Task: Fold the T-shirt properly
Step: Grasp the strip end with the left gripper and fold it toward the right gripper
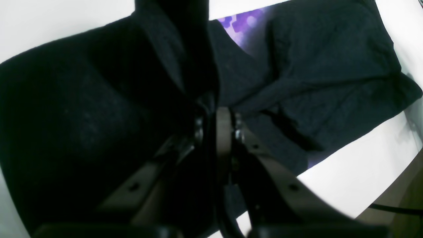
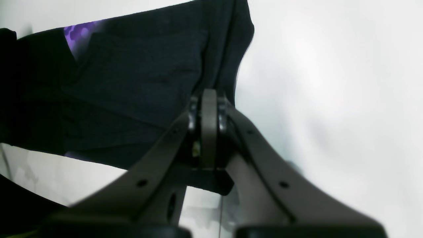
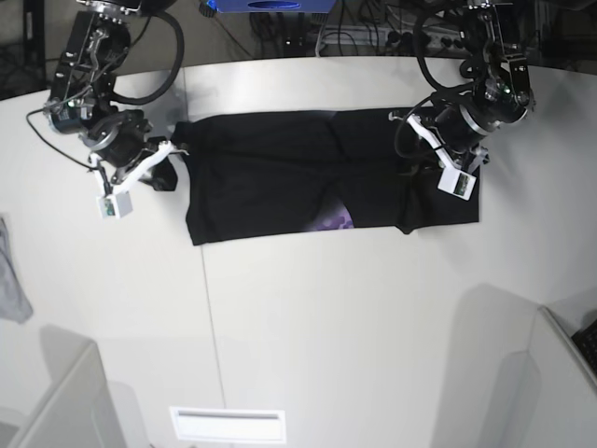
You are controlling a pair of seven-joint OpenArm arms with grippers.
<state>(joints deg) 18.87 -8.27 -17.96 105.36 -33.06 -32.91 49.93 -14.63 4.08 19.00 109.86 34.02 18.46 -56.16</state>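
Left gripper: jaws pinching a fold in the right part of large black short-sleeved cloth T-shirt (image 3: 280, 177); right gripper: shut, empty, just off the shirt's left edge; purple print shows.

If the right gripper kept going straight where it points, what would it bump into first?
Most likely the T-shirt: the right gripper is shut, empty, just off its edge, pointing toward the black cloth.

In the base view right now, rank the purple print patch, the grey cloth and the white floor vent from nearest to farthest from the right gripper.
Measured from the right gripper:
1. Purple print patch, showing mid-shirt near the T-shirt's lower edge.
2. Grey cloth, at the table's left edge; nearly as close, so a narrow call.
3. White floor vent, bottom centre.
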